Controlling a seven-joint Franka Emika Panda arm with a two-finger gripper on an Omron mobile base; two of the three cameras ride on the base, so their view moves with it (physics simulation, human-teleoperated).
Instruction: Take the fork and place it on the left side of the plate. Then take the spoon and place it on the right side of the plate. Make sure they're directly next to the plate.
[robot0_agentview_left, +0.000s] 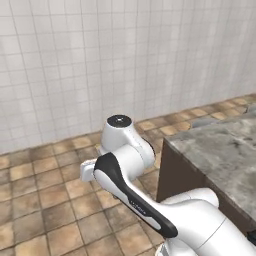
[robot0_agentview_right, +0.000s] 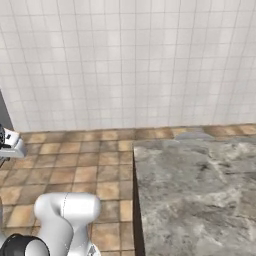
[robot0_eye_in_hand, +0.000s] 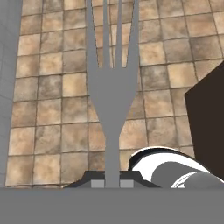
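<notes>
Left base view: grey stone counter at right edge, brown tiled floor at left.
Right base view: same counter at lower right, bare top.
Hand view: gripper at bottom centre, fingers closed on fork handle; tines toward top edge, above the floor.

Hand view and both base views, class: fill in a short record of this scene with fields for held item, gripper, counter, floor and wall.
held item: fork, handle pinched between the fingertips, tines pointing away from the hand
gripper: shut on the fork
counter: grey stone top with a dark side, right of the arm
floor: brown tiles, under the fork
wall: white tiles
plate and spoon: cannot tell
</notes>
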